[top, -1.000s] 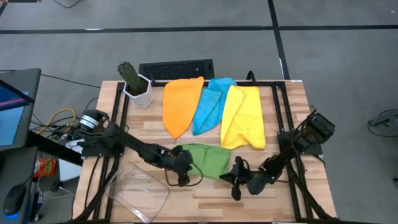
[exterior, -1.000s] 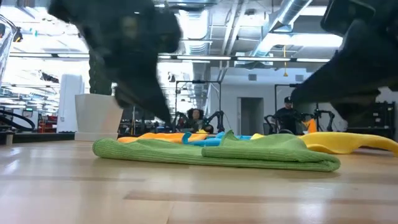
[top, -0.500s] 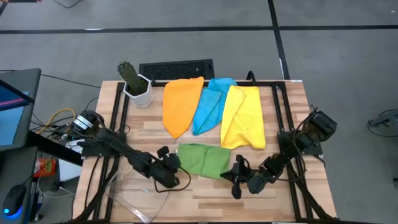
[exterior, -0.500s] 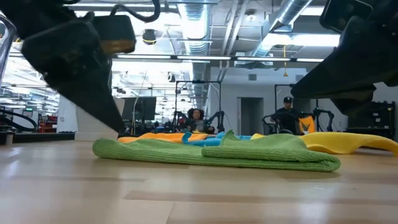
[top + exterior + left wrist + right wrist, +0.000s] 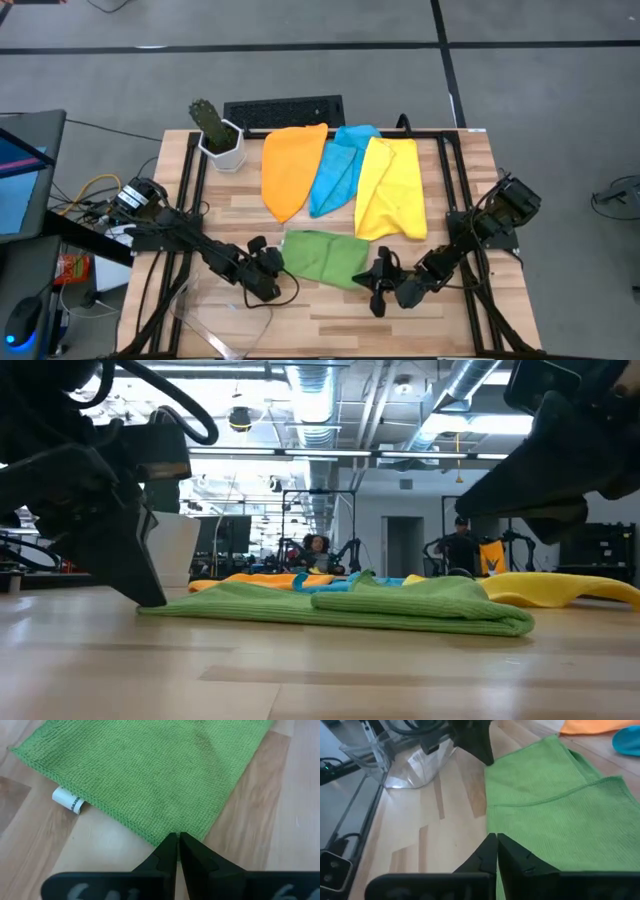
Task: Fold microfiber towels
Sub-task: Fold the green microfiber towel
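Since 1 second ago the left claw has drawn back, clenched at the folded green microfiber towel's edge; right claw clenched opposite; 3 towels remain unfolded.

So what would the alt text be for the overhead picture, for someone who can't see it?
Two dark robot arms reach in from either side, left gripper and right gripper flanking a folded green towel on a wooden table. Behind lie orange, blue and yellow towels.

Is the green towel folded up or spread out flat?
Folded. The green towel lies doubled over on the table: one hemmed layer rests on top of another, and the low view shows stacked layers with a rounded folded end.
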